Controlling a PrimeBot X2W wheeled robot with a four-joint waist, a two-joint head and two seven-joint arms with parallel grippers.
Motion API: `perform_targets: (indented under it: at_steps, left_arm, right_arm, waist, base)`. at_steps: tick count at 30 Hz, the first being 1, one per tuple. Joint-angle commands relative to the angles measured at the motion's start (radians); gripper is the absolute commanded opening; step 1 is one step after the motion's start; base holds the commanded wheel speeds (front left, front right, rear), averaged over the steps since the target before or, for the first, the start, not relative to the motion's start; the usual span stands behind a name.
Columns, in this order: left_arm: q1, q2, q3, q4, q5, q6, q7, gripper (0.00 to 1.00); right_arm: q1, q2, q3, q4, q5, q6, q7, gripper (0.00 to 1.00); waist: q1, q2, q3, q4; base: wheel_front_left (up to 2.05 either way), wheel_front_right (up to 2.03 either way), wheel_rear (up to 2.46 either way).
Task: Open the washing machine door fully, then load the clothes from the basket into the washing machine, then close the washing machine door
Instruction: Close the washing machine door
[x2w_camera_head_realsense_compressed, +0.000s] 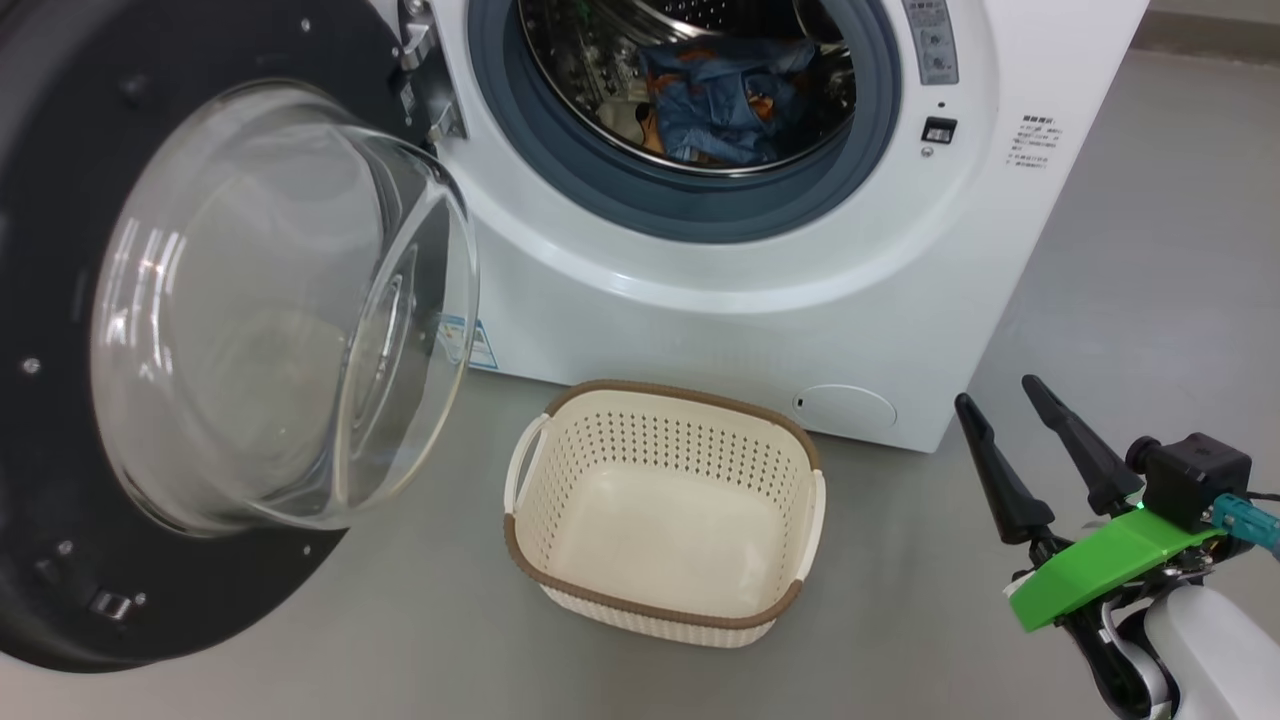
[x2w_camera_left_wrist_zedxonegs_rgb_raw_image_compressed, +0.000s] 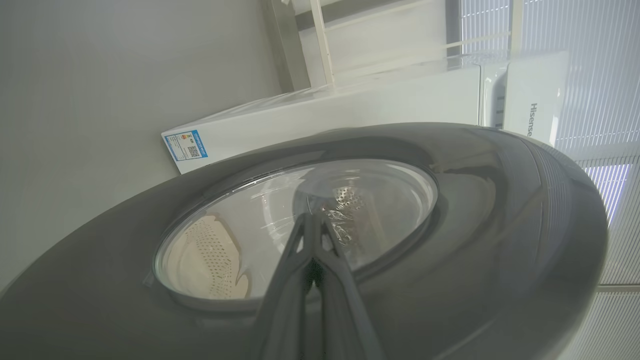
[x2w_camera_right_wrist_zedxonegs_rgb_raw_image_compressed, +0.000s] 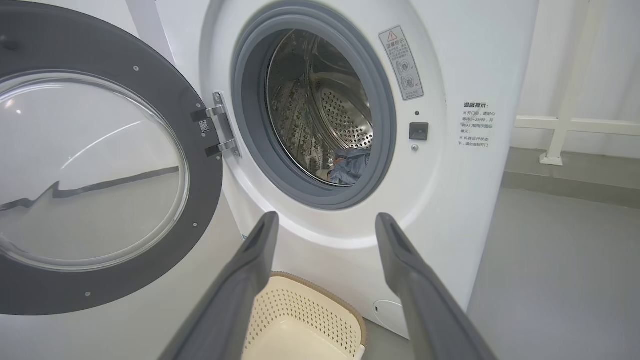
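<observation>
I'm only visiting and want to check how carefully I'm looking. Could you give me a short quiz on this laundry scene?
1. Pick one. The clothes lie: A in the basket; B inside the washing machine; C on the floor.
2. True or false: the door is shut.
3. Fill the gap: the fingers of the right gripper stand ____, with nothing between them.

Key: 1 B; 2 false; 3 open.
</observation>
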Motion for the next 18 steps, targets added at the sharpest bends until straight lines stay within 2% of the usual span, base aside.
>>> perform_targets:
  at_steps: [1,8,18]
  left_arm:
    - [0.011,0.047,0.012,-0.05,-0.017,0.007,0.027,0.0]
    - [0.081,0.026,-0.007,-0.211,-0.034,0.066,0.129,0.0]
    - [0.187,-0.039,-0.05,-0.513,-0.058,0.202,0.237,0.0]
  right_arm:
    - [0.014,-0.005,0.006,-0.02,0.002,0.004,-0.008,1.0]
    - [0.046,0.025,-0.006,-0.019,0.001,0.004,-0.008,1.0]
    - [0.066,0.054,-0.022,-0.028,-0.004,0.004,-0.008,1.0]
  waist:
    - [0.0,0.0,-0.016,0.0]
    - [0.0,0.0,-0.06,-0.012]
    - [0.0,0.0,-0.071,-0.05]
  base:
    - [0.0,0.0,0.0]
    - [0.0,0.0,0.0]
    - [0.0,0.0,0.0]
